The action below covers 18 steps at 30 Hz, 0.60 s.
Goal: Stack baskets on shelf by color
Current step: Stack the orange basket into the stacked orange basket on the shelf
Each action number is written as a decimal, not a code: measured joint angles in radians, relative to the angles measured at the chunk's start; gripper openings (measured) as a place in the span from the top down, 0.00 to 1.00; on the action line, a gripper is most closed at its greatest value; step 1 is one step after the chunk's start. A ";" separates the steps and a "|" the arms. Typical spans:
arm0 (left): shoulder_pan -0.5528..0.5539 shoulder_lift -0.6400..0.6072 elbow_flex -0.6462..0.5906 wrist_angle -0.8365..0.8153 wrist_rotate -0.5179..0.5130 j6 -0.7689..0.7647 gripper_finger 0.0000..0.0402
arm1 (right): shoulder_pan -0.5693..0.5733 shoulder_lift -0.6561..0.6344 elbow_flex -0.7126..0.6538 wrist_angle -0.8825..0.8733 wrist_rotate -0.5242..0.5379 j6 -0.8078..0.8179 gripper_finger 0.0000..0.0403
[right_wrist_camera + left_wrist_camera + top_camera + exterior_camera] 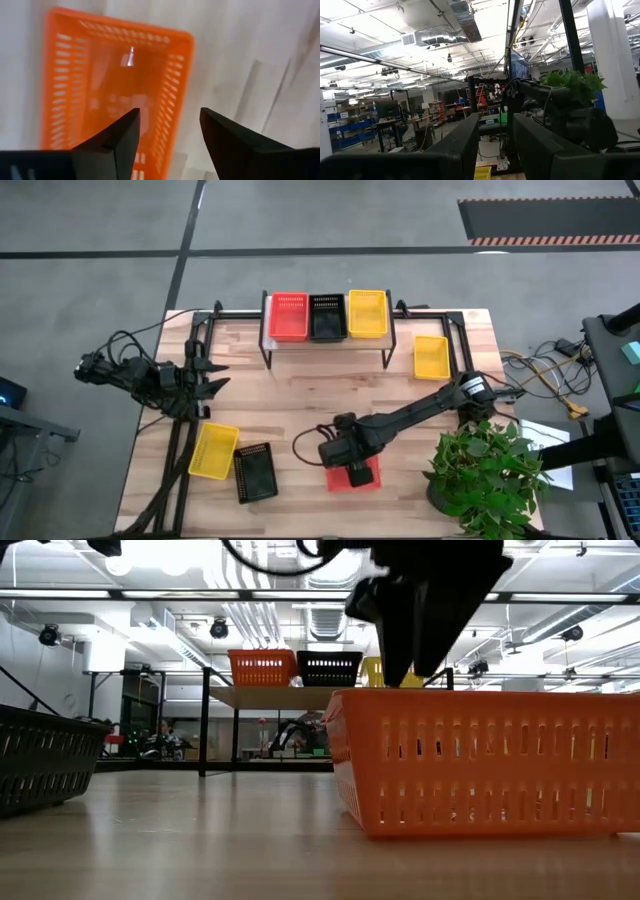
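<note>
A red-orange basket (365, 477) (490, 760) lies flat on the table near its near edge. My right gripper (350, 463) (169, 112) hovers just above it, pointing down and open. One finger is over the inside and one over the outside of a long side wall (172, 125). On the shelf (325, 344) stand a red basket (289, 316), a black basket (327, 317) and a yellow basket (368, 313). My left gripper (205, 375) (496, 116) waits open at the table's left side.
A yellow basket (431, 356) lies right of the shelf. Another yellow basket (214, 450) and a black basket (255, 472) (40, 755) lie near the table's near-left corner. A potted plant (485, 470) stands at the near-right corner. Bare wood shows mid-table.
</note>
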 joint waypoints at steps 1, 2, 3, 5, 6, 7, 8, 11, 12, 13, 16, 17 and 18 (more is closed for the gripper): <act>0.000 0.000 0.000 0.000 0.000 0.000 0.74 | -0.001 0.000 -0.005 -0.007 0.001 0.004 0.51; 0.000 0.000 0.000 0.000 0.000 0.000 0.74 | -0.002 0.000 -0.008 -0.018 0.004 0.004 0.52; 0.000 0.000 0.000 -0.002 0.000 0.000 0.74 | -0.002 0.000 -0.014 -0.021 0.004 0.002 0.52; 0.000 0.000 0.000 -0.005 0.000 0.000 0.74 | 0.000 0.000 -0.035 -0.012 0.002 0.000 0.54; 0.000 0.000 -0.001 -0.004 0.000 0.000 0.74 | 0.000 0.000 -0.048 -0.009 -0.001 0.000 0.55; 0.000 0.000 -0.001 -0.004 0.000 0.000 0.74 | 0.000 0.000 -0.066 -0.001 -0.001 0.000 0.55; 0.000 0.000 -0.001 -0.004 0.000 0.000 0.74 | -0.001 0.000 -0.085 0.013 0.000 0.000 0.56; 0.000 0.000 -0.002 -0.004 -0.001 0.000 0.74 | -0.004 0.000 -0.147 0.097 0.003 0.000 0.58; 0.000 0.000 -0.002 -0.004 -0.001 0.000 0.74 | -0.005 0.001 -0.163 0.122 0.003 0.009 0.59; 0.000 0.000 -0.002 -0.004 -0.001 0.000 0.74 | -0.006 0.002 -0.176 0.142 0.002 0.019 0.61; 0.000 0.000 -0.002 -0.004 -0.001 0.001 0.74 | -0.015 0.002 -0.189 0.186 -0.001 0.050 0.71; 0.000 0.000 -0.002 -0.004 -0.001 0.000 0.74 | -0.021 0.002 -0.189 0.191 -0.001 0.057 0.76; 0.000 0.000 -0.002 -0.003 -0.001 0.001 0.74 | -0.026 0.002 -0.188 0.193 0.000 0.062 0.81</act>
